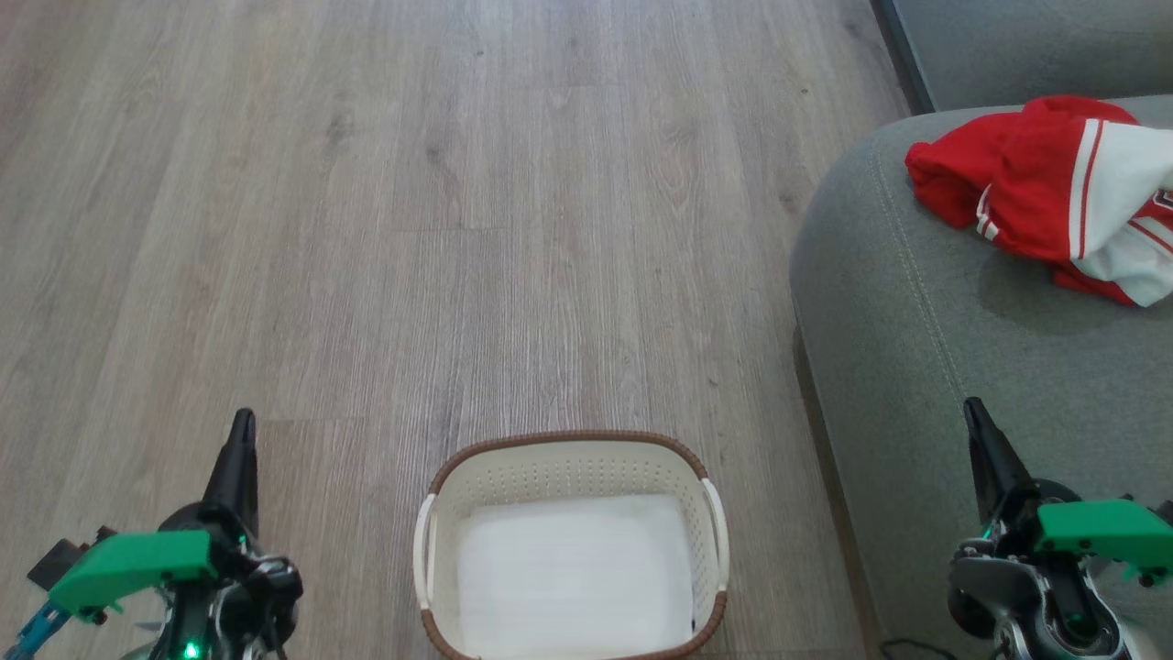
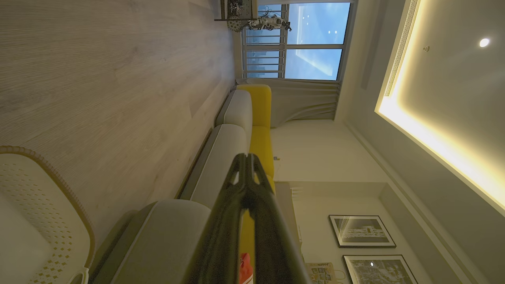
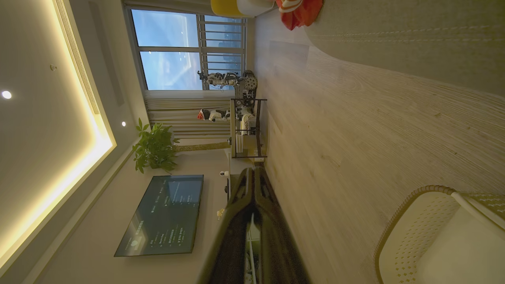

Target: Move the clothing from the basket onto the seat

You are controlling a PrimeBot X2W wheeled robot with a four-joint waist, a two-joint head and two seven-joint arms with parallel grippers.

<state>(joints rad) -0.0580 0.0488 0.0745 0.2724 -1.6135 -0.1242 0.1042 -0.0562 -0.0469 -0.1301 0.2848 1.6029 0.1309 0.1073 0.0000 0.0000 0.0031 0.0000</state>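
The clothing, red with white panels and stripes, lies bunched on the grey-green seat at the right; a red scrap of the clothing also shows in the right wrist view. The cream basket with a brown rim stands on the floor at the bottom centre, holding just a flat white sheet. My left gripper is shut at the lower left, beside the basket, holding nothing. Over the seat's front part, my right gripper is also shut and empty.
Pale wood floor stretches ahead and to the left. Sofa sections with yellow cushions run along the wall. A black shelf unit, a potted plant and a wall screen stand across the room.
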